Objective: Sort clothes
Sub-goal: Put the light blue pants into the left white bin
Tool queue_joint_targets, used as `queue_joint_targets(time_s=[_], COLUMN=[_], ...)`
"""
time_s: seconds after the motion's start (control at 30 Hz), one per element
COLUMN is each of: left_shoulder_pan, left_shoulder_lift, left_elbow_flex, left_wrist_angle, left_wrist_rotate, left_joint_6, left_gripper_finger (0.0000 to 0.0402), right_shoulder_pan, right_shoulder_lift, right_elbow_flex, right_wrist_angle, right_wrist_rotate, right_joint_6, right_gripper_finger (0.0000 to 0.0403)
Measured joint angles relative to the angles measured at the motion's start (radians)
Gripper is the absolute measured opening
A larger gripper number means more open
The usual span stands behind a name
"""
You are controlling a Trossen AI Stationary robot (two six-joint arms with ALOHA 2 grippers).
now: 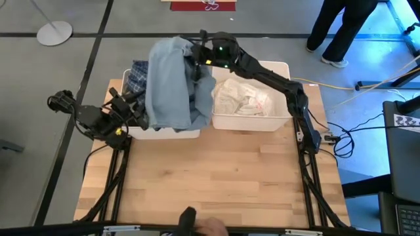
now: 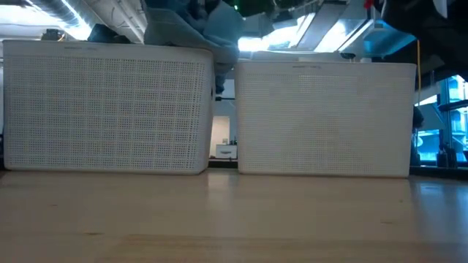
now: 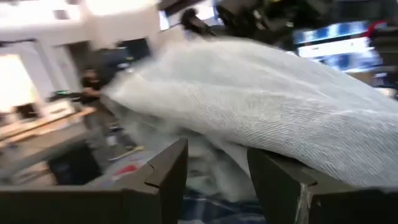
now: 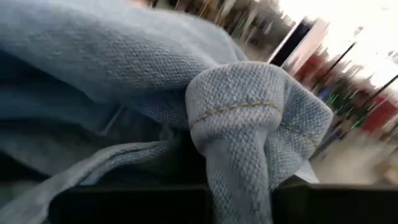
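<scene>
The right gripper (image 1: 197, 58), fingers clamped on a light blue denim garment (image 1: 172, 82), holds it draped over the left white perforated plastic bin (image 1: 164, 133), while the left gripper (image 1: 134, 111), fingers apart, sits at that bin's left edge beside the denim.

left bin (image 1: 164, 133) contents mostly hidden under denim garment (image 1: 167, 82), right claw tips buried in denim, bg room blurred

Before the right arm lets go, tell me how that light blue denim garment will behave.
The light blue denim garment, pinched in the right gripper, hangs in folds, so probably floppy. Draped across the left white bin's rim, it may slump unevenly. Thick weave suggests some weight.
</scene>
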Motion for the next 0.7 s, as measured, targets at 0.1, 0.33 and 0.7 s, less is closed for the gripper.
queue_joint_targets(time_s=[0.1,0.33,0.7], left_shoulder_pan=[0.0,0.002,0.129], left_shoulder_lift=[0.002,0.007,0.06], left_elbow_flex=[0.0,0.015,0.066], left_wrist_angle=[0.113,0.464,0.555], left_wrist_rotate=[-0.123,-0.183,0.389], left_joint_6=[0.137,0.455,0.51], left_gripper_finger=[0.0159,0.0159,0.0159], right_shoulder_pan=[-0.015,-0.024,-0.024], right_shoulder_lift=[0.013,0.044,0.069], right_elbow_flex=[0.0,-0.001,-0.002], right_wrist_angle=[-0.103,-0.216,-0.162], right_wrist_rotate=[-0.005,-0.032,-0.136], right_joint_6=[0.001,-0.011,-0.001], right_gripper_finger=[0.0026,0.0027,0.0027])
